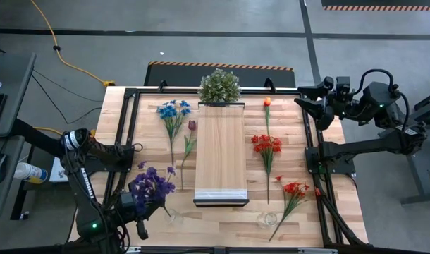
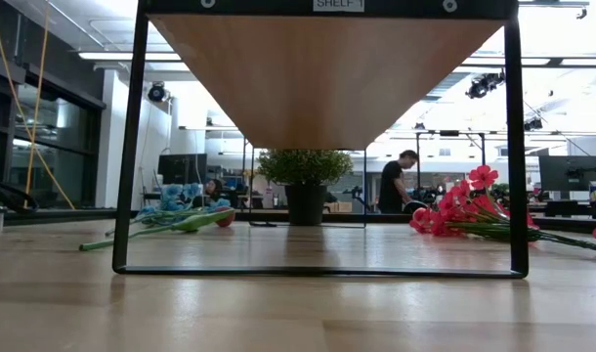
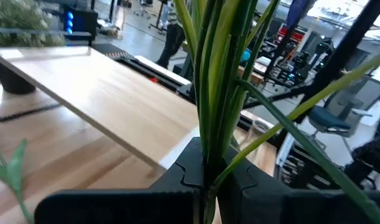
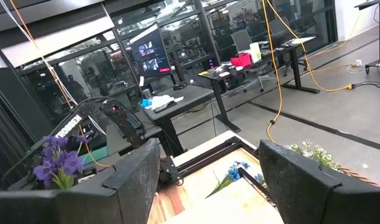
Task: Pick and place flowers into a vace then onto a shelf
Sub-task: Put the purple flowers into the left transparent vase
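Left pincer [image 3: 207, 180], clenched on the purple flowers [image 1: 150, 185], hangs near the desk [image 1: 342, 212] edge, shelf [image 1: 220, 152] just beside. Right pincer [image 4: 209, 171], released, waits off the desk's far corner; only the low view shows open room under the shelf.

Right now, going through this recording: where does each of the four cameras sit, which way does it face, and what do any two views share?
High: above the table, looking straight down; both arms show, left gripper holding the purple flowers.
Low: at tabletop height, looking level under the shelf toward the potted plant; no arm shows.
Left wrist: looks past its closed fingers clamping green stems, over the shelf.
Right wrist: raised, looks past open fingers across to the left arm.
Shared: purple flowers in high and right wrist views.
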